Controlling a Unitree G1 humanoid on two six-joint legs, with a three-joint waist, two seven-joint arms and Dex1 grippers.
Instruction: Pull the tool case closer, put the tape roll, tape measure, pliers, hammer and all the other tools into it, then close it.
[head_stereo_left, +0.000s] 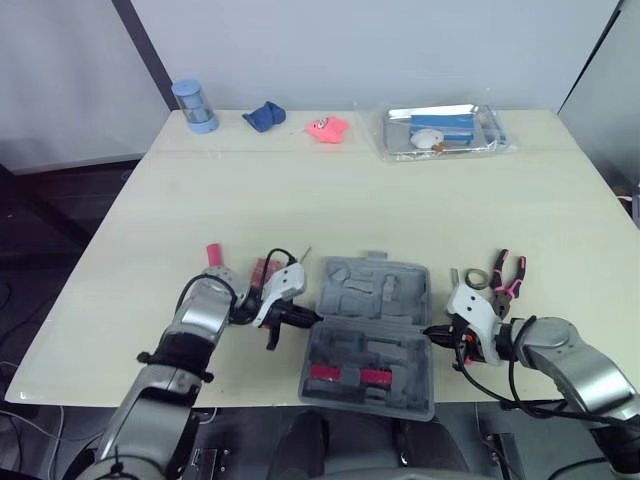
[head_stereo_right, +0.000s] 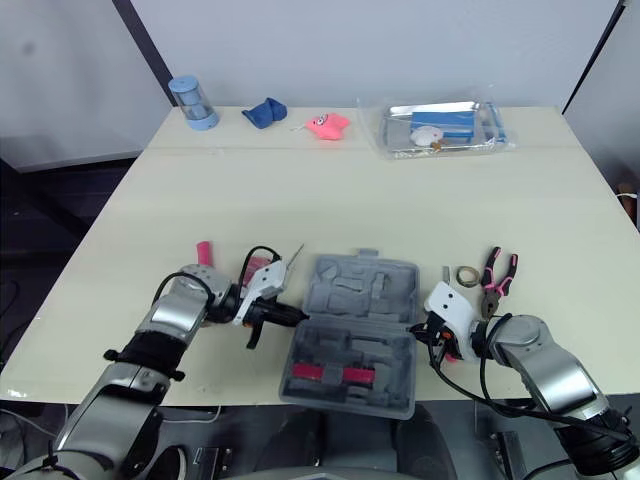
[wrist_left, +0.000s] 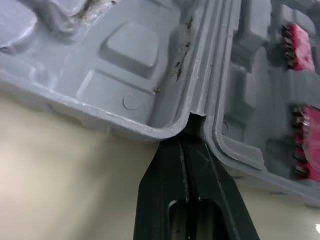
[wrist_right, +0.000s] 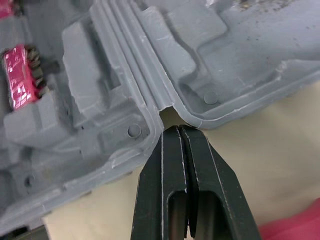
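The grey tool case lies open near the table's front edge, with red bit holders in its near half. My left gripper is shut, and its tips press into the hinge notch on the case's left side. My right gripper is shut too, touching the hinge notch on the right side. Pliers with pink and black handles and a small tape roll lie right of the case. Behind my left wrist lie a pink-handled tool and a red tool.
At the back of the table stand a blue cylinder, a blue cloth, a pink toy and a clear tray with items in it. The near rim of the case overhangs the table's front edge.
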